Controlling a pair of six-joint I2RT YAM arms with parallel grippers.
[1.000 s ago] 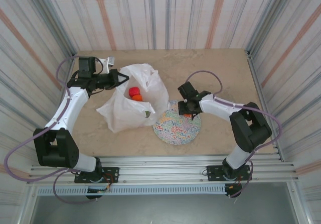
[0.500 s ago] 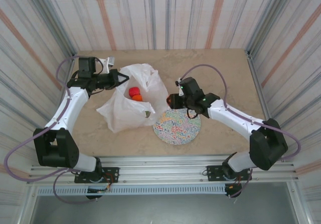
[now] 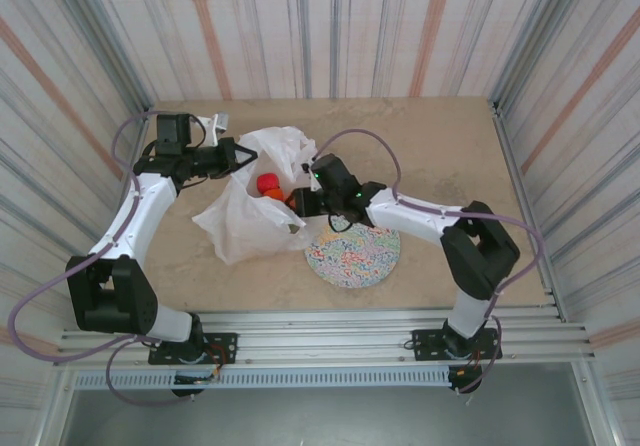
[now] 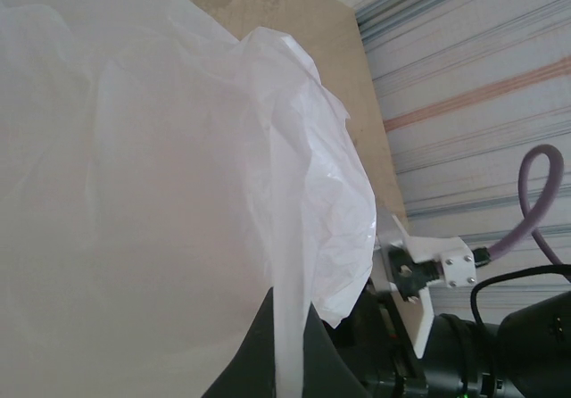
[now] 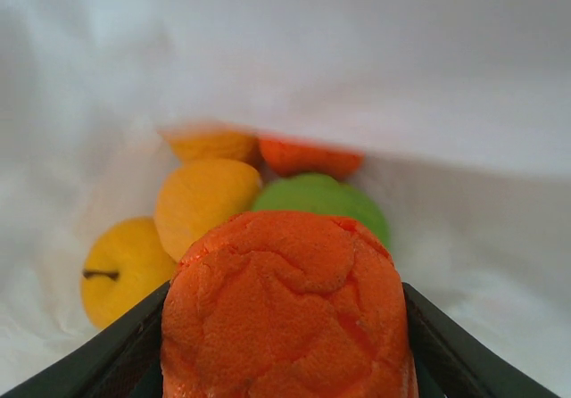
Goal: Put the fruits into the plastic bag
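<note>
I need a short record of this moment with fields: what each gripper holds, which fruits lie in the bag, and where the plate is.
left gripper: shut on the rim of the plastic bag
right gripper: shut on an orange fruit, at the bag's mouth
in bag: yellow fruit, green fruit, some orange ones behind
plate: beside the bag, on its right

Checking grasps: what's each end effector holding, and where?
Right end effector: orange fruit, by its sides; left end effector: plastic bag, at its rim.
</note>
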